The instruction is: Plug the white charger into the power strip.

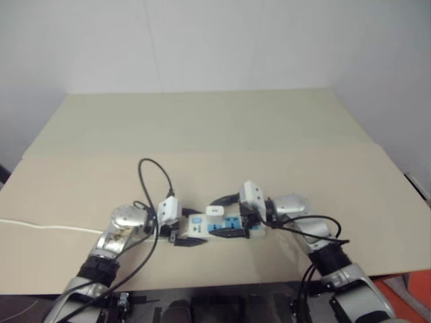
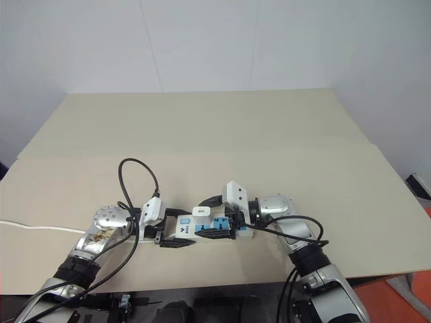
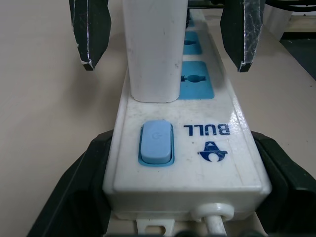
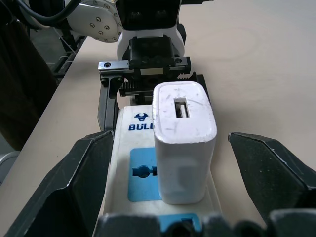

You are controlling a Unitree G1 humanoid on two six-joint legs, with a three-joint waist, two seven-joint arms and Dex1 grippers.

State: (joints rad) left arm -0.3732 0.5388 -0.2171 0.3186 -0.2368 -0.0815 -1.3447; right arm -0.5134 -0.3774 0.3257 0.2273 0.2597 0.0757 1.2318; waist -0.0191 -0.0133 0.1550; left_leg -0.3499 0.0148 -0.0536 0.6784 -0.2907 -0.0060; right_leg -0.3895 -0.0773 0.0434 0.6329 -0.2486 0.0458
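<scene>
Right gripper, fingers spread wide and clear of the upright white charger seated in the power strip, whose switch end, at nine o'clock, the left gripper is releasing on the table.

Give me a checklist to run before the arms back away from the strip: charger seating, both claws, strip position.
1. White charger upright in a socket of the power strip: ok.
2. Charger pushed fully home: cannot tell.
3. Right claw open, fingers clear of the charger: ok.
4. Left claw released from the strip's switch end: not ok, fingers still opening at its sides.
5. Strip flat on the table: ok.
</scene>
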